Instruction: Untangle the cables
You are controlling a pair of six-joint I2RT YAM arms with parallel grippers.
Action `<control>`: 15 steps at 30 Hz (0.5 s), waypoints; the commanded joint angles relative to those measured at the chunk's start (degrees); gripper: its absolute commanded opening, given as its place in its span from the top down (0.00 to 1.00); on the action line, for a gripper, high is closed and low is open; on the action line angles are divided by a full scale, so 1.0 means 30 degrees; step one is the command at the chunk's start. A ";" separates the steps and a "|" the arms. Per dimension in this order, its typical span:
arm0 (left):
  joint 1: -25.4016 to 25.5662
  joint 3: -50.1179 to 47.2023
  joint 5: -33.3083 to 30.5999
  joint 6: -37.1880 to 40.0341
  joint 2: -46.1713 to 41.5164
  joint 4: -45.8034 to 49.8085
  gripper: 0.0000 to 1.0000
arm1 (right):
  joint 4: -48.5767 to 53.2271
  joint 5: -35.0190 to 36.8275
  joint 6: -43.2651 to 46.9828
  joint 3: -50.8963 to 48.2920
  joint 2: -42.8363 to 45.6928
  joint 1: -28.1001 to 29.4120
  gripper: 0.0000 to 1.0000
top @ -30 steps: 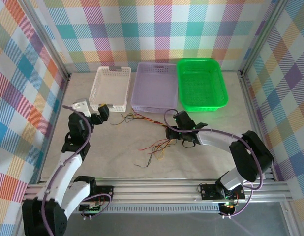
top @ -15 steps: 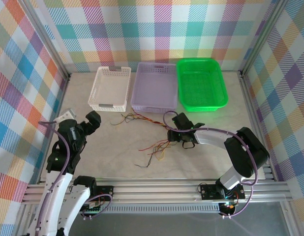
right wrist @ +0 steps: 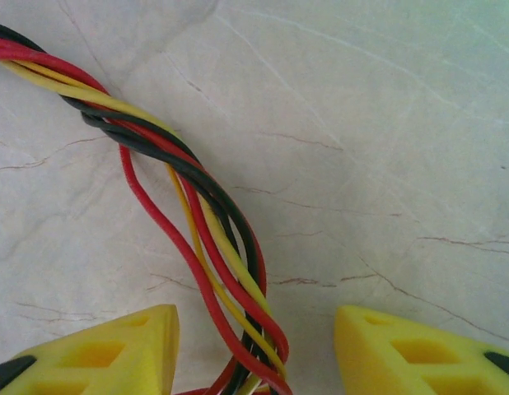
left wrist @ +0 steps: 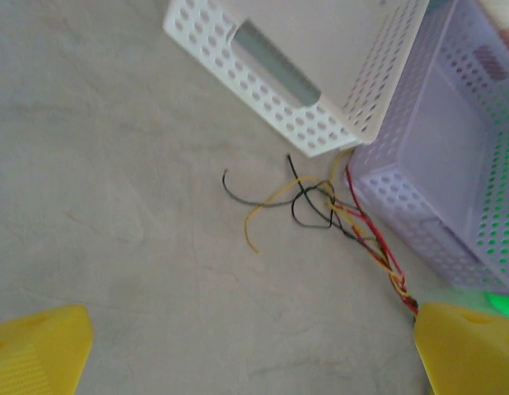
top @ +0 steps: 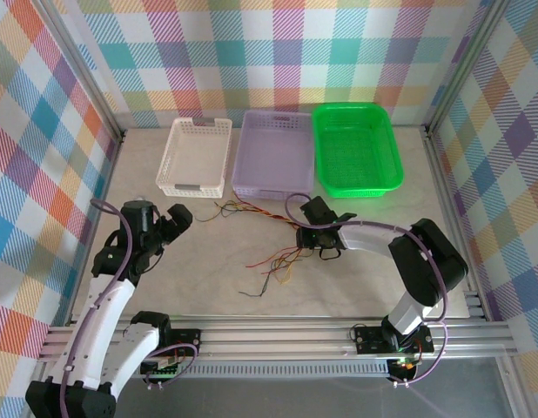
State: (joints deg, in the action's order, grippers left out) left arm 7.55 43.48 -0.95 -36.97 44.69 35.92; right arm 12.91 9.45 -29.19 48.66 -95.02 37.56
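Marbled table [top: 191, 261] | left fingers [left wrist: 36, 350] wide, arm raised | right fingers [right wrist: 403, 354] apart astride cables [right wrist: 213, 214], arm low

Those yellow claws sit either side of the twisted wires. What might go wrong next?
The right gripper straddles the whole braid of cables, so closing may grab every strand and pulling could tighten the twist. The cables' other end lies beside the purple basket, with the open left gripper holding nothing, so a pull might drag or snag there.
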 commanded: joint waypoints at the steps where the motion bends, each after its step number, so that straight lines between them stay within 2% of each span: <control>1: 0.0374 -0.0049 0.1097 -0.0716 -0.0457 0.0180 0.00 | -0.1149 -0.0421 -0.0139 0.0448 -0.1087 0.0136 0.48; 5: 0.1002 -0.0689 0.1060 -0.1071 -0.0479 -0.0221 0.00 | -0.1063 -0.0257 -0.0077 0.0620 -0.1758 0.0136 0.51; 15: 0.3148 -0.0130 -0.0563 -0.1270 0.1428 -0.0285 0.00 | -0.1443 -0.0461 -0.0114 0.0979 -0.3141 0.0136 0.73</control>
State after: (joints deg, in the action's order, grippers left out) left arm 15.27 42.04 -0.71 -39.90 47.62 35.66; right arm 17.85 12.69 -29.50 52.25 -98.13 37.52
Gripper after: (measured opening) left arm 0.999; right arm 0.287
